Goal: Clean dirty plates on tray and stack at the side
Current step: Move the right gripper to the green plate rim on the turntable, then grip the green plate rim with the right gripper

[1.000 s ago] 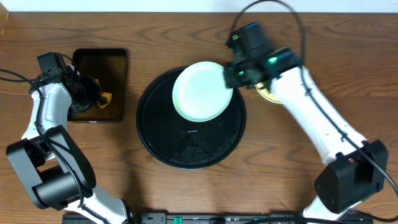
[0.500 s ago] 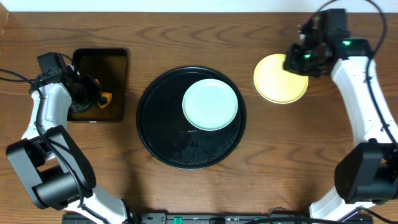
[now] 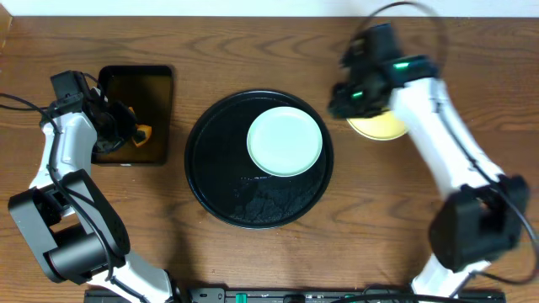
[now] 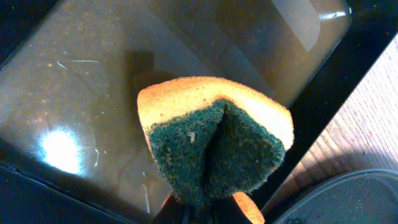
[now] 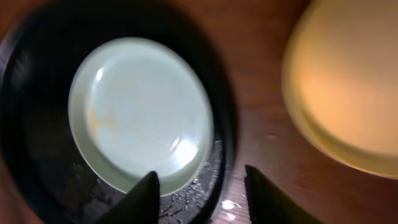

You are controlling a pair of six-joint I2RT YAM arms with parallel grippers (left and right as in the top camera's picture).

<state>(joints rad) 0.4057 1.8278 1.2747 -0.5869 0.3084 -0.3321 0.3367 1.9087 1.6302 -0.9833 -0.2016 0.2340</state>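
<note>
At the right rim of the round tray [image 3: 244,198], right fingers [image 5: 143,199] hang apart, empty, seemingly lining up on its smeared mint plate [image 5: 140,115]; left fingers [image 3: 123,127] clamp a sponge [image 4: 214,149] for scrubbing.

White arm links [image 3: 450,147], black joints [image 3: 472,234], black cables [image 3: 18,102], green light [image 3: 397,66], dark claw fingers [image 5: 140,196]

Seen from overhead, a dark brown wood-grain desk [image 3: 253,42] fills the view, its grain running side to side. A pale strip [image 3: 168,7] borders the far edge, beyond both pairs of jaws. A black rail [image 3: 278,296] lines the near edge, behind them. Just right of the left jaws the grain shows lighter, and ahead of the right jaws the wood blurs reddish.
</note>
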